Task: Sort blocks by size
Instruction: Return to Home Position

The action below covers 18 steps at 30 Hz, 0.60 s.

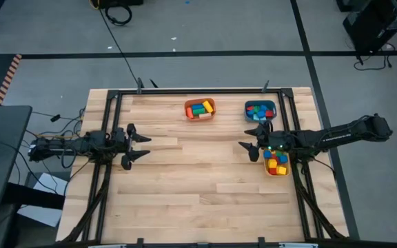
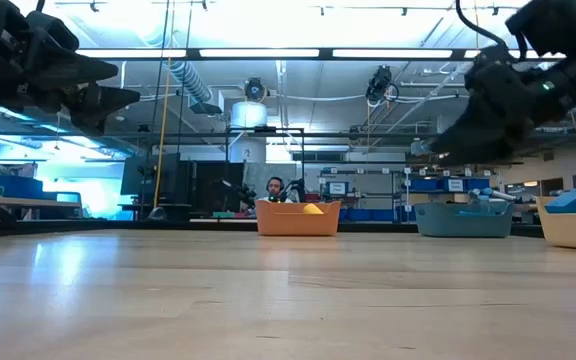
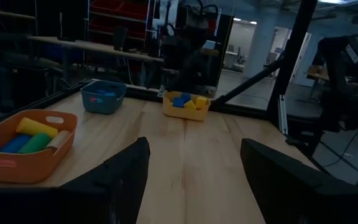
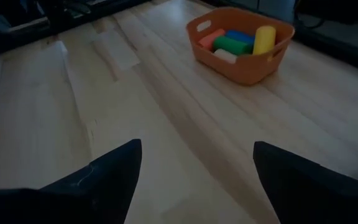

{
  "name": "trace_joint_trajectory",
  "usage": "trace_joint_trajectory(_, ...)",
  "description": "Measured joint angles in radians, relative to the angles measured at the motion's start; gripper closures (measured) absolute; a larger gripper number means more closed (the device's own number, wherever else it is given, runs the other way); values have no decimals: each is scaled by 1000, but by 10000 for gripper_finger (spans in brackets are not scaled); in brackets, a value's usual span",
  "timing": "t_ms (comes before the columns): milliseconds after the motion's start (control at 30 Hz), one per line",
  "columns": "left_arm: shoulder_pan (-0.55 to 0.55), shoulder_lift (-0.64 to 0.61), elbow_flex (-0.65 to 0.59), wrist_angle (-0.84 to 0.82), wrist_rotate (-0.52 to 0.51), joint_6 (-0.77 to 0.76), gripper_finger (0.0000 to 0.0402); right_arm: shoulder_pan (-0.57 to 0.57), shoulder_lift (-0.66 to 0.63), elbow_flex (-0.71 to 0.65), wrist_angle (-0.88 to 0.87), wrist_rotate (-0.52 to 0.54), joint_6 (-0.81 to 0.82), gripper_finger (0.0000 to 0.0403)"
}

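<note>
Along the far edge of the wooden table (image 1: 185,193), an orange bin (image 2: 298,220) stands near the centre, with a teal bin (image 2: 463,220) apart from it toward the right side. A yellow bin (image 2: 573,230) stands close to the right edge, on the near side of the teal bin.

All visible blocks (image 1: 200,109) lie inside these three bins:
- Orange bin: red, green, yellow and blue pieces, including rounded ones lying on their sides.
- Teal bin: mostly blue pieces, with some red and green.
- Yellow bin: red, blue and yellow pieces.

The left gripper (image 1: 143,147) hangs above the left part of the table, clear of the surface, pointing toward the centre. Its two fingers (image 3: 129,177) are spread wide and hold nothing.

The right gripper (image 1: 249,140) hangs above the right part of the table, pointing toward the centre. In the high view its arm crosses between the teal bin and the yellow bin, overlapping the yellow bin's far rim. Its fingers (image 4: 114,177) are likewise spread apart and hold nothing.

The low view shows both grippers well above the tabletop. A person (image 2: 275,188) sits in the room beyond the orange bin.
</note>
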<state>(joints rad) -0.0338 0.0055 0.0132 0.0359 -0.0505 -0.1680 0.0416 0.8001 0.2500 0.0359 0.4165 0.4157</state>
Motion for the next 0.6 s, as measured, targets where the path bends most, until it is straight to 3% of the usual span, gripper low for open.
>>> trace_joint_trajectory(133, 0, 0, 0, 2, 0, 0, 140, 55, -14, -71, 6, 11, 57, 82)
trace_joint_trajectory(300, 0, 0, 1, 3, 0, 0, 140, 114, -74, -196, 144, 27, 40, 81)
trace_joint_trajectory(400, 0, 0, 2, 3, 0, 0, 140, 116, -145, -244, 196, -22, -18, 79)
trace_joint_trajectory(600, 0, 0, 2, 4, 1, -1, 140, 61, -315, -243, 141, -95, -117, 81)
